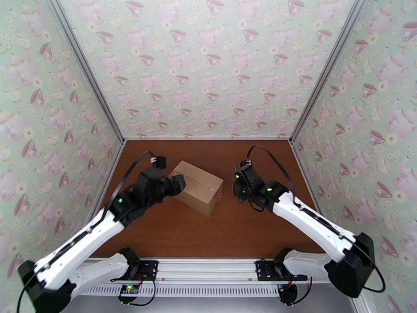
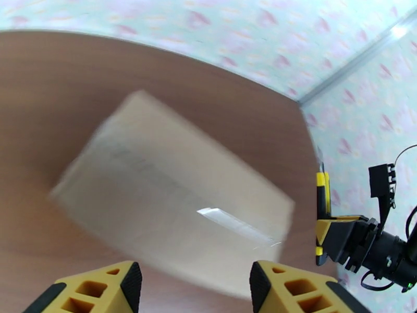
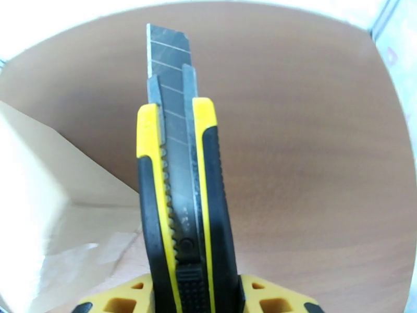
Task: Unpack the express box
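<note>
Brown tabletop. Left gripper was at the left end of the express box, fingers apart, not clamped. Box lay mid-table, tape seam intact. Probably light, stiff cardboard; brace by the ends. Right gripper was clamped on utility knife, blade out.

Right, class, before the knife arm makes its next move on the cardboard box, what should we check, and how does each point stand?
1. Grip: utility knife clamped in the right tool: ok.
2. Cutting edge: blade extended, several segments out: ok.
3. Target: express box has its flaps shut and its tape seam uncut: ok.
4. Support: left tool steadying the box: cannot tell; its jaws are open at the box's end nearest it, contact unclear.
5. Alignment: blade on the seam: not ok; the knife stands off the box's other end.
</note>
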